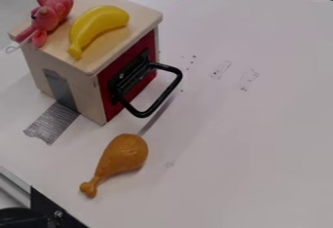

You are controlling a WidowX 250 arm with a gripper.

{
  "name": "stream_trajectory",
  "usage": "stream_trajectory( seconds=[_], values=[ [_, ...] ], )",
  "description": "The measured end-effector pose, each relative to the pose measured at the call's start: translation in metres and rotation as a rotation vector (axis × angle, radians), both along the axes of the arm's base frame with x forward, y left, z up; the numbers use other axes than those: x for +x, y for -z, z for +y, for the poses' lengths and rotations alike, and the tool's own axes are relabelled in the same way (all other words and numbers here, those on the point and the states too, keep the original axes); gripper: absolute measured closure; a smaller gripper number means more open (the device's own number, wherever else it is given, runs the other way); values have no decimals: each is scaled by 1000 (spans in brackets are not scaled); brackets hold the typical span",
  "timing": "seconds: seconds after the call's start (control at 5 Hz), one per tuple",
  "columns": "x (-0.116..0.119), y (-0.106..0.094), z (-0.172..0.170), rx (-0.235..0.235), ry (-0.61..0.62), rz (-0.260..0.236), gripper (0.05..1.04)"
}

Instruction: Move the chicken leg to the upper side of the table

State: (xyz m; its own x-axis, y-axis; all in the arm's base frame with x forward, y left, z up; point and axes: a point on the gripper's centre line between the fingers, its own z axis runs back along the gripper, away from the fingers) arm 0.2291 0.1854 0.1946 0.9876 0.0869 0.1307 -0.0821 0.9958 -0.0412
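Observation:
An orange-brown toy chicken leg [123, 155] lies on the white table [260, 139] at the lower left, in front of the small wooden cabinet. Its thick end points up and right, and its narrow bone end points down and left. Nothing touches it.
The wooden cabinet [68, 81] with a red door stands at the upper left, its black handle [170, 93] jutting out to the right. On its top lie a yellow banana [98, 25] and a pink plush toy [48, 17]. Grey tape [52, 123] runs from its base. Black parts [55, 212] occupy the lower-left corner.

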Motion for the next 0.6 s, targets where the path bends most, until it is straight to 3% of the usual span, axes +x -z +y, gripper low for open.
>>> stream_trajectory(
  seconds=[0.2,0.4,0.6],
  values=[
    [-1,9,-2,-22,0,26,85],
    [-15,29,-42,-15,52,59,85],
    [-31,38,-89,12,116,60,85]
  ],
)
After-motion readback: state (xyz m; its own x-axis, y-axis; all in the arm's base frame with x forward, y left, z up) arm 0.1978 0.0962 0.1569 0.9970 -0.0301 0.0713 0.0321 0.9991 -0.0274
